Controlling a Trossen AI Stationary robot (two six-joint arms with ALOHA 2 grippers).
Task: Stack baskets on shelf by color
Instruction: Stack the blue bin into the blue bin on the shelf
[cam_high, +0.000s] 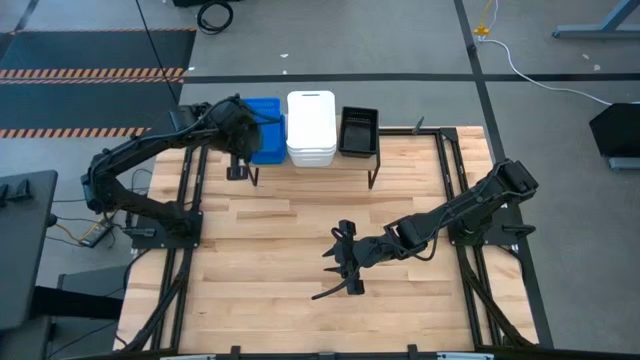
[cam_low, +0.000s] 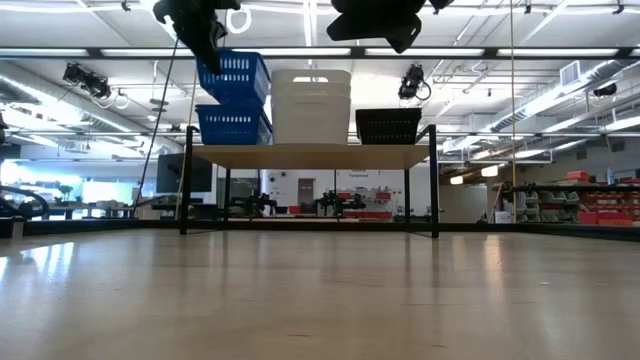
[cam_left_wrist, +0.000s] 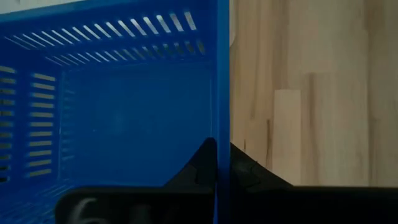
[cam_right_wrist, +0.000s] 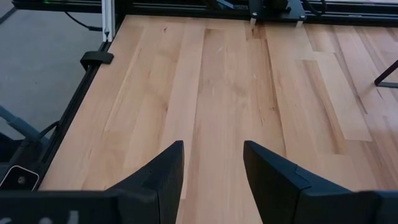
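The shelf (cam_low: 310, 156) stands at the table's far edge. On its plank rest a blue basket (cam_low: 233, 124), a stack of white baskets (cam_low: 312, 105) (cam_high: 311, 128) and a black basket (cam_low: 388, 126) (cam_high: 358, 130). Another blue basket (cam_low: 235, 78) (cam_high: 265, 128) hangs slightly tilted just above the lower blue one. My left gripper (cam_left_wrist: 217, 146) (cam_high: 243, 128) is shut on it. My right gripper (cam_right_wrist: 212, 149) (cam_high: 345, 262) is open and holds nothing, hovering over the middle of the table. My left gripper pinches the upper blue basket's side wall (cam_left_wrist: 221, 124), the one toward the table's front, with one finger inside the basket and one outside. The fingers come from above, pointing down. The basket hangs slightly tilted over the lower blue basket; whether they touch, I cannot tell.
The wooden tabletop (cam_right_wrist: 217, 74) stretches bare in front of the shelf. The shelf's thin black legs (cam_high: 374, 178) stand near the far edge. Black frame rails (cam_high: 470, 200) run along the table's left and right sides.
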